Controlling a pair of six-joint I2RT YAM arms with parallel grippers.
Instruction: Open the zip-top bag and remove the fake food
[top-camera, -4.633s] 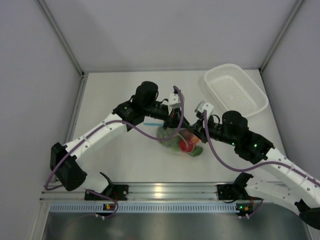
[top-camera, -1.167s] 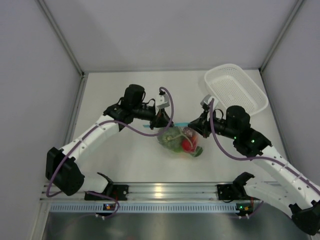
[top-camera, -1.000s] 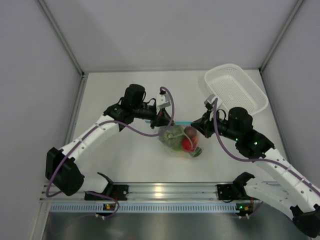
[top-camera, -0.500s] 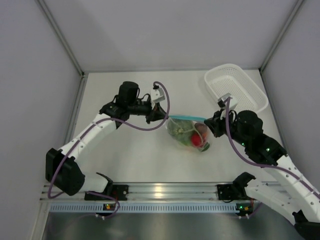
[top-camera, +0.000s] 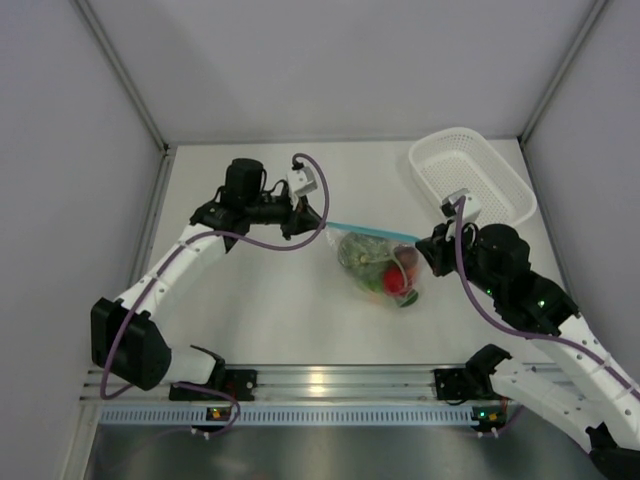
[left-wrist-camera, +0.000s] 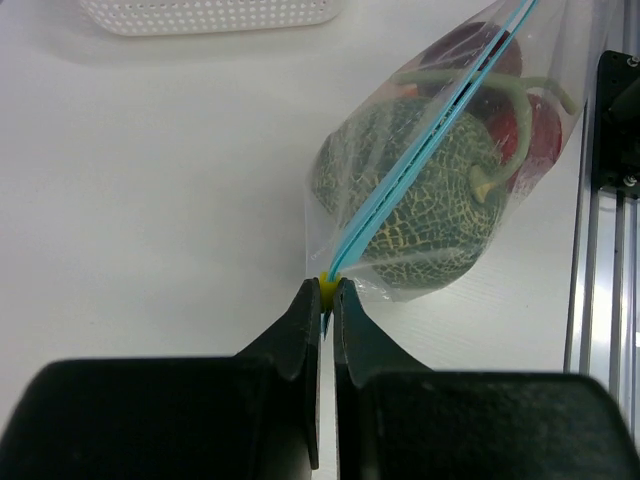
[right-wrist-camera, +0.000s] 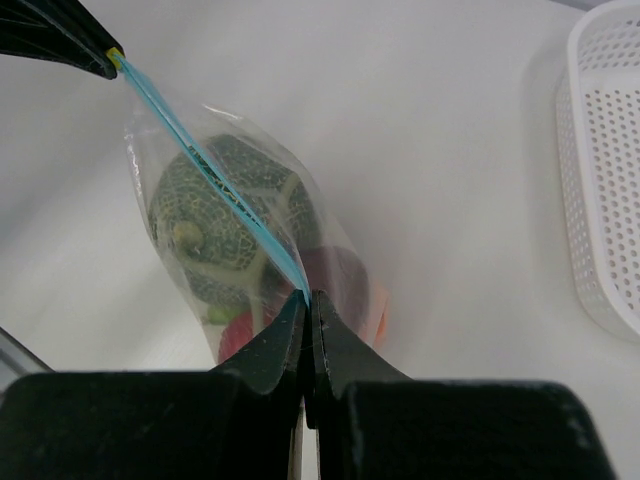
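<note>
Clamped shut on zip strip (left-wrist-camera: 400, 182) ends: left end effector (left-wrist-camera: 327, 292), right end effector (right-wrist-camera: 308, 300). Pull straight along strip; keep zip-top bag (top-camera: 378, 262) low.

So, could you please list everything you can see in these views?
bag: one, clear, on the table between the grippers
zip strip: one, light blue, along the bag's edge, pinched at both ends
melon: one, grey-green, inside the bag
red pieces: at least two, red and dark red, inside the bag beside the melon
green piece: one visible, inside the bag at its near end
basket: one, white, far right of the table
table: one, white
rail: one, silver, along the near edge
left gripper: black, shut on the bag's zip end
right gripper: black, shut on the bag's other zip end
</note>
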